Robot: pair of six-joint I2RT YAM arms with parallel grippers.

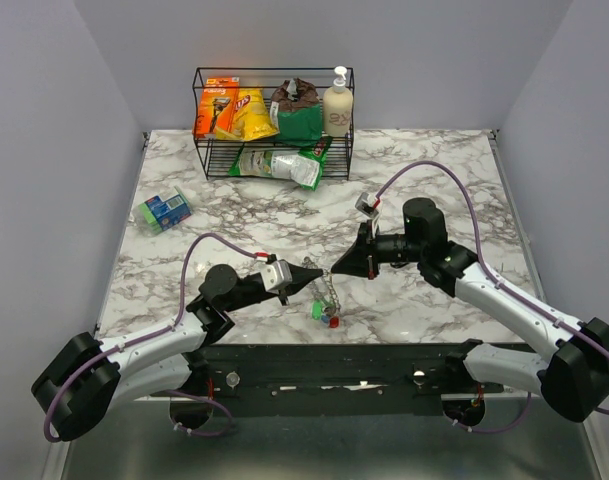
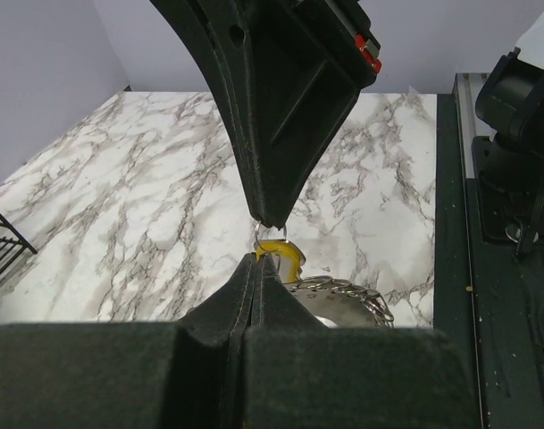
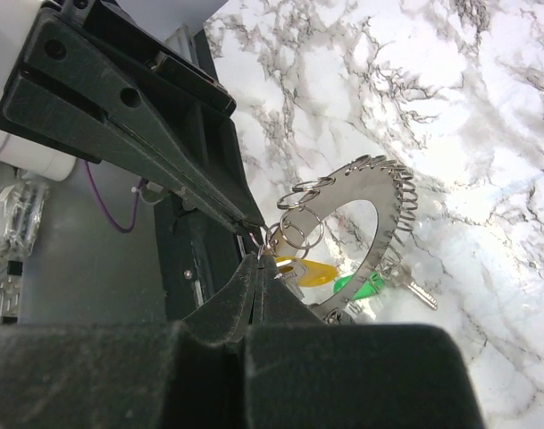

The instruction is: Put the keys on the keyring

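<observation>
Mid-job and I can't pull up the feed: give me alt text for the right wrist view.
The right claw, shut, meets the tip of the left claw at small silver split rings beside a yellow-headed key. Just beyond is the silvery coiled wire keyring with a green-headed key and a small silver key, over the white marble table.

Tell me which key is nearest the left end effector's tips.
The yellow key, right at the left end effector's tips. The green key lies farther off, by the keyring.
</observation>
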